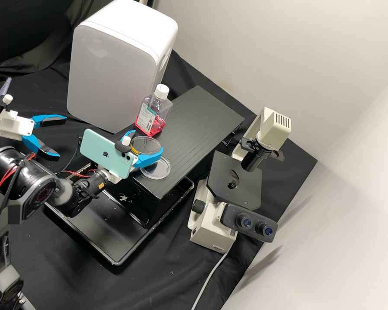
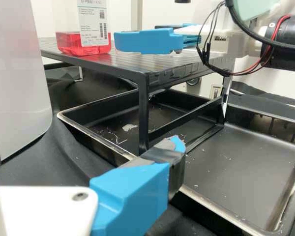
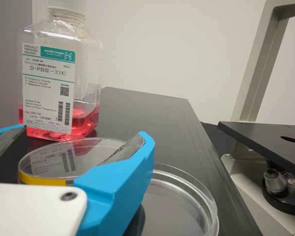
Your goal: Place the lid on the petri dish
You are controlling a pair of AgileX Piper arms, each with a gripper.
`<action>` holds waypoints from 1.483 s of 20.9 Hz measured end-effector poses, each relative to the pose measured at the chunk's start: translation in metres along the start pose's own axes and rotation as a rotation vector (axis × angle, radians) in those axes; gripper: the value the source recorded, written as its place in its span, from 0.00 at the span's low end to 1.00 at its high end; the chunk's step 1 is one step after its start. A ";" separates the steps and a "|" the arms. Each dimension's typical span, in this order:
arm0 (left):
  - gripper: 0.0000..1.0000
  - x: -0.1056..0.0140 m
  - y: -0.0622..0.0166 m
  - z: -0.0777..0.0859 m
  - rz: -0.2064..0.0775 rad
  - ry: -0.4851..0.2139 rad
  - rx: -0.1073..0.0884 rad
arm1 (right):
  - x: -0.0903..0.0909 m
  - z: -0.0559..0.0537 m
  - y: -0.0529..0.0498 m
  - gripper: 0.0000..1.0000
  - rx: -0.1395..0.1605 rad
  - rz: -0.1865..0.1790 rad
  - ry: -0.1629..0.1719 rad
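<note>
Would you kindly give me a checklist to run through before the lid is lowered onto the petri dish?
1. Grip: right claw shut on lid, ok.
2. Target: petri dish open on platform, ok.
3. Alignment: lid looks offset to one side of petri dish, not ok.
4. Tilt: lid level, cannot tell.
5. Clearance: bottle apart from petri dish, ok.
6. Other arm: left claw open, away from platform, ok.

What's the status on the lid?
Right pincer shut on lid, left pincer open, off to the side. Lid held over dish edge, not yet on. Bottle behind on shelf, apart; path looks clear.
</note>
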 end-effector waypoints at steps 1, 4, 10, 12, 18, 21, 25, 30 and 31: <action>1.00 0.000 0.0000 0.000 0.000 0.000 0.000 | 0.000 0.000 0.000 0.00 0.000 0.001 -0.001; 1.00 0.000 0.0000 0.000 0.000 0.000 0.000 | 0.000 0.000 0.000 0.00 0.000 0.001 -0.001; 1.00 0.000 0.0000 0.000 0.000 0.000 0.000 | 0.000 0.002 0.003 0.00 0.000 0.010 -0.006; 1.00 0.001 -0.0013 -0.001 -0.005 0.001 -0.002 | -0.002 0.000 0.005 0.00 0.002 0.018 -0.002; 1.00 0.002 -0.0038 0.000 -0.014 -0.003 -0.004 | -0.017 0.004 0.019 0.00 0.025 0.054 -0.019; 1.00 0.002 -0.0043 0.000 -0.017 -0.005 -0.004 | -0.023 0.006 0.024 0.00 0.033 0.073 -0.027; 1.00 0.003 -0.0044 0.001 -0.017 -0.006 -0.004 | -0.024 0.008 0.025 1.00 0.040 0.082 -0.042; 1.00 0.003 -0.0044 0.001 -0.017 -0.006 -0.004 | -0.025 0.006 0.025 1.00 0.028 0.101 -0.064; 1.00 0.003 -0.0044 0.001 -0.017 -0.006 -0.004 | -0.025 0.006 0.024 1.00 0.028 0.100 -0.063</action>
